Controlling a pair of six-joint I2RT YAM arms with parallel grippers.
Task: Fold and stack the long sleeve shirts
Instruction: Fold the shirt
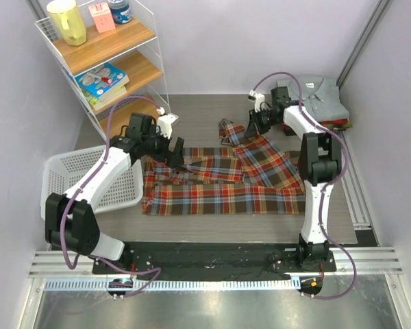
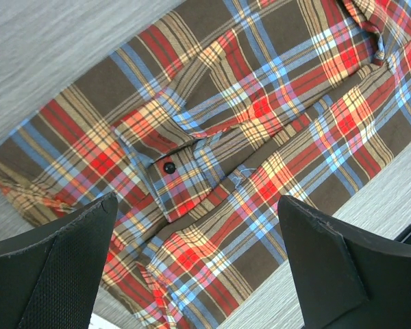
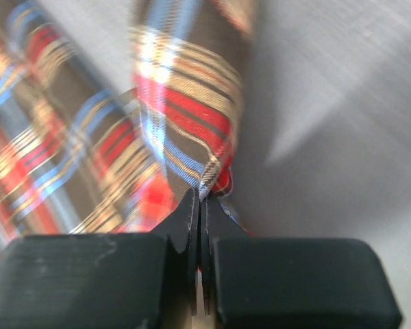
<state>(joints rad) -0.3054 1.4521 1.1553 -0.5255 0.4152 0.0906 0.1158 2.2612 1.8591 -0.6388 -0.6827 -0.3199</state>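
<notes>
The plaid flannel shirt (image 1: 219, 185) lies spread on the table in the top view, partly folded, red, brown and cream. My left gripper (image 1: 176, 153) hovers open over its upper left part; the left wrist view shows the cloth with a cuff button (image 2: 169, 166) between and beyond the two fingers (image 2: 68, 274). My right gripper (image 1: 248, 126) is shut on a pinch of the plaid shirt (image 3: 192, 130) near its far edge and holds it lifted. A folded grey collared shirt (image 1: 314, 96) tops a stack at the back right.
A white laundry basket (image 1: 58, 179) stands at the left beside my left arm. A white wire shelf (image 1: 109, 62) with books, a jug and boxes stands at the back left. A metal rail (image 1: 356, 192) runs along the right side.
</notes>
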